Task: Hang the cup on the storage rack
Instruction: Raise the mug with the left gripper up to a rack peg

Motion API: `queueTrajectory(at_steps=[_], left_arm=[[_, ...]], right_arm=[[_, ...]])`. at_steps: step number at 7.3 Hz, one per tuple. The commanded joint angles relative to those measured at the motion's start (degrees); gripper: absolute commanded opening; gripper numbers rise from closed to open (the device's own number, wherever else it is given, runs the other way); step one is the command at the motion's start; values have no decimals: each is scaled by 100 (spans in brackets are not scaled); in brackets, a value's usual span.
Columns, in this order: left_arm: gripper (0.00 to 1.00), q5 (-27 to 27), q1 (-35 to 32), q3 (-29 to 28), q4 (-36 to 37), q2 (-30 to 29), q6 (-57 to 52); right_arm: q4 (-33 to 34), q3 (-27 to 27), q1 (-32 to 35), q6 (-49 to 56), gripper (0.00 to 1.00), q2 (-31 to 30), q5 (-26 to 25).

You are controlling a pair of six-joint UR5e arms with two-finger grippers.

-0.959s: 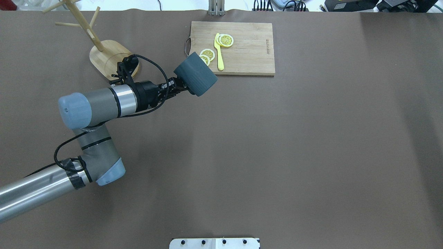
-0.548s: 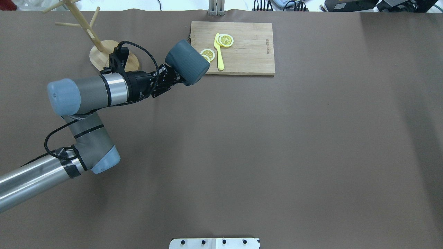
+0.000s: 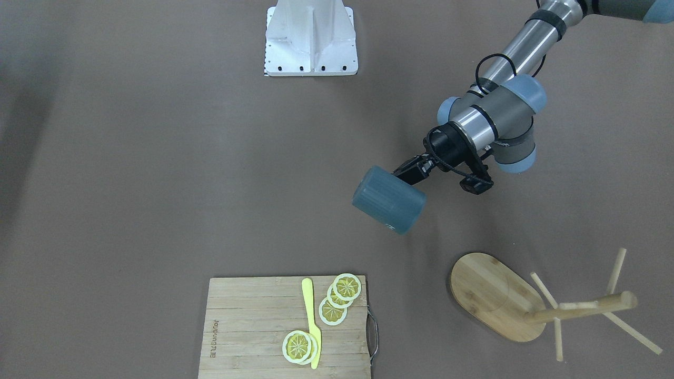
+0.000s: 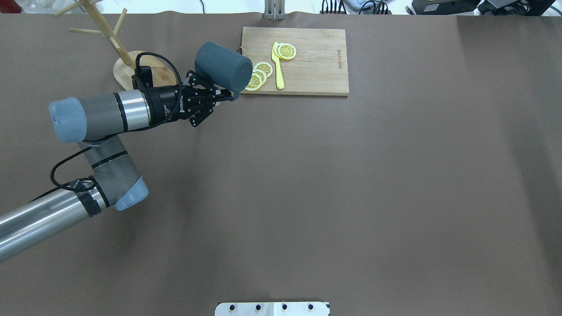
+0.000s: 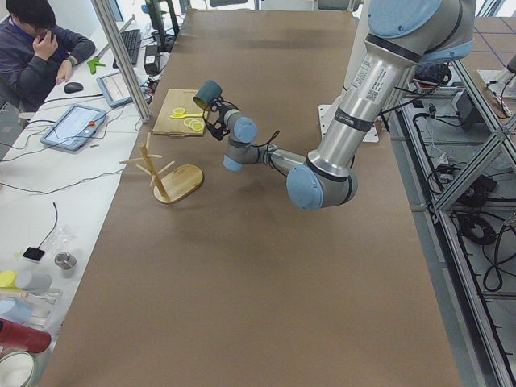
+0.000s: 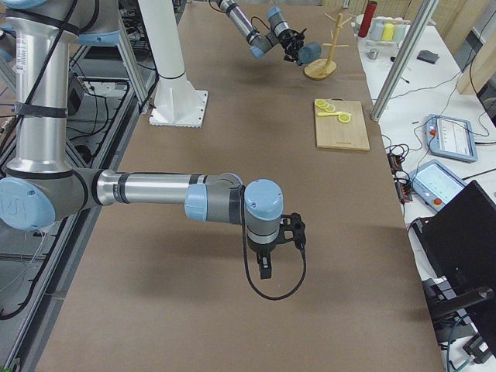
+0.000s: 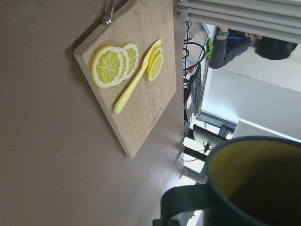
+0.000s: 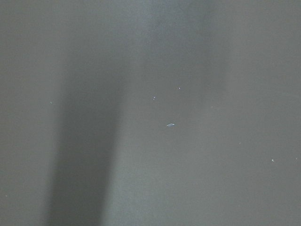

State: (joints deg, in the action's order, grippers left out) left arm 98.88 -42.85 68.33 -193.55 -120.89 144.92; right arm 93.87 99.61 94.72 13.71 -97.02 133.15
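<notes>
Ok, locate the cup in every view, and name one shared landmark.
Exterior front-facing: cup right of centre.
Overhead exterior: cup upper left.
Exterior left: cup upper left, far off.
Exterior right: cup top centre, small.
Left wrist-mounted: cup lower right, yellow inside showing.
Right wrist-mounted: not in it.
Landmark: cutting board with lemon slices, near the cup in all five.

One cup (image 3: 388, 199). One storage rack (image 3: 495, 295) (its thin pegs overlap too much for a sure count). One cutting board (image 3: 247, 316), bearing one yellow knife (image 3: 311, 321) and five lemon slices (image 3: 347, 287): three overlapping in one group, two in another. Two robot arms: the left arm (image 4: 101, 116) and the right arm (image 6: 155, 190). One person (image 5: 32, 60) shows in the left side view.
</notes>
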Motion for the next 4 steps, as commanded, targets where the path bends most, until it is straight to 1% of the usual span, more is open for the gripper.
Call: queueTrajectory(at_steps=[1, 3, 4], left_arm=[[0, -859, -241, -206, -183, 4, 650], [0, -1693, -242, -206, -157, -4, 739], [0, -2141, -216, -215, 96, -13, 818]], right_arm=[[0, 6, 3, 0, 100, -1, 0], [-9, 6, 3, 0, 100, -1, 0], [-9, 6, 3, 0, 100, 7, 0]])
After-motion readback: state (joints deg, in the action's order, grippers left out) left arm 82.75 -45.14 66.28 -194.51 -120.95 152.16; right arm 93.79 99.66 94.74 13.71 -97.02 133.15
